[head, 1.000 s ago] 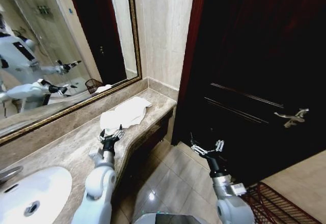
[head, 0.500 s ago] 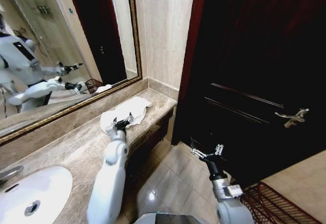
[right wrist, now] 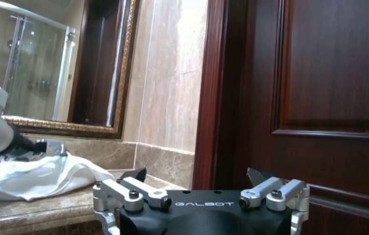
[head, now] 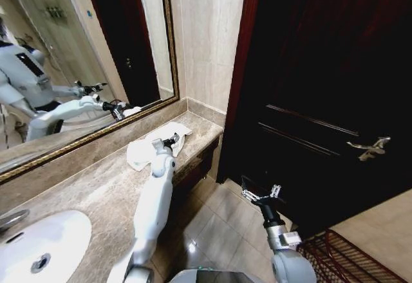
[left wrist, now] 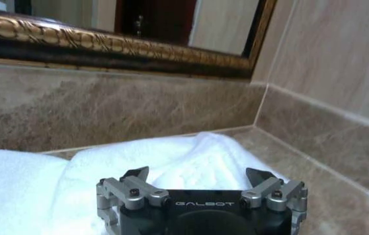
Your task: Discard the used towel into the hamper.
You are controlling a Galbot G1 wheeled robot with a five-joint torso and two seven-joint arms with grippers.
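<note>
Head view: left gripper (head: 172, 142) over the white towel (head: 143, 151) at the table (head: 84, 190) end, jaws spread, holding nothing.
Towel: soft, light, limp; pinch a raised fold.
Hamper: wire rim (head: 335, 257) on floor, lower right.
Right gripper (head: 261, 193): open, empty, near dark door (head: 322, 90).
Obstacles: wall corner, mirror frame (left wrist: 119, 46) close behind.

A brown marble counter (head: 90, 183) runs across the lower left of the head view, with a white sink basin (head: 38, 241) set into it at the bottom left corner. Above the counter, a gold-framed mirror (head: 84, 45) fills the upper left. A beige tiled wall (head: 206, 38) stands at upper centre. A dark wooden door (head: 328, 90) takes the right side, its metal lever handle (head: 368, 148) at mid right. Pale floor tiles (head: 219, 225) lie at lower centre.
</note>
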